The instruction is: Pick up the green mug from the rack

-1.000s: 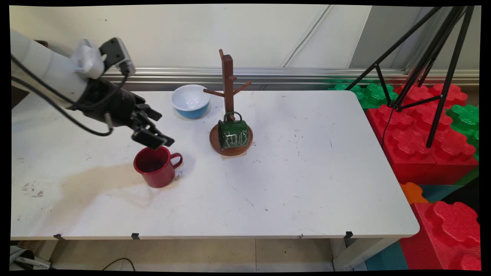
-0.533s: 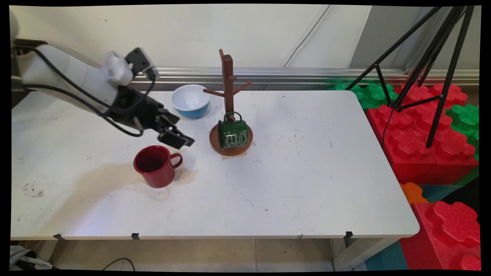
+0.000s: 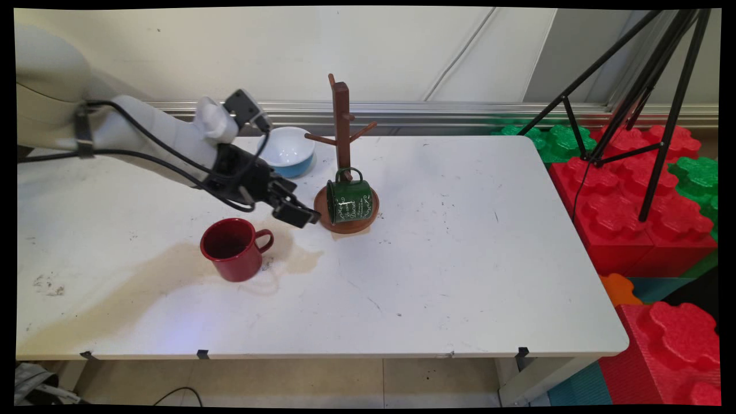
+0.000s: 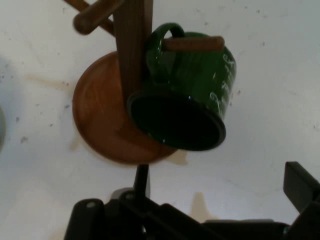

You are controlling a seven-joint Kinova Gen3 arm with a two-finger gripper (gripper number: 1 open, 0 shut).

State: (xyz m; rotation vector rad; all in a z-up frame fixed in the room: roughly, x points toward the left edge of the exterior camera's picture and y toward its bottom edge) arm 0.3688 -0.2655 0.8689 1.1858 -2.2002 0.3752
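My gripper (image 3: 299, 206) hovers low over the table just left of the wooden mug tree (image 3: 342, 123), open with nothing between its fingers. A green mug (image 3: 348, 200) hangs by its handle from a low peg of the tree, mouth towards the gripper, above the round base (image 3: 345, 224). In the hand view the green mug (image 4: 192, 95) is straight ahead, its dark mouth facing the open gripper (image 4: 220, 197), with the base (image 4: 100, 120) behind it. A red mug (image 3: 233, 249) stands upright on the table, in front of and left of the gripper.
A white bowl with a blue outside (image 3: 286, 152) sits behind the gripper near the table's back edge. The arm's brownish shadow (image 3: 144, 276) spreads around the red mug. Red and green foam blocks (image 3: 627, 195) and a black tripod (image 3: 661, 103) stand to the right of the table.
The arm has swung right, from just above the red mug to beside the mug tree's base. The mugs, bowl and tree have not moved.
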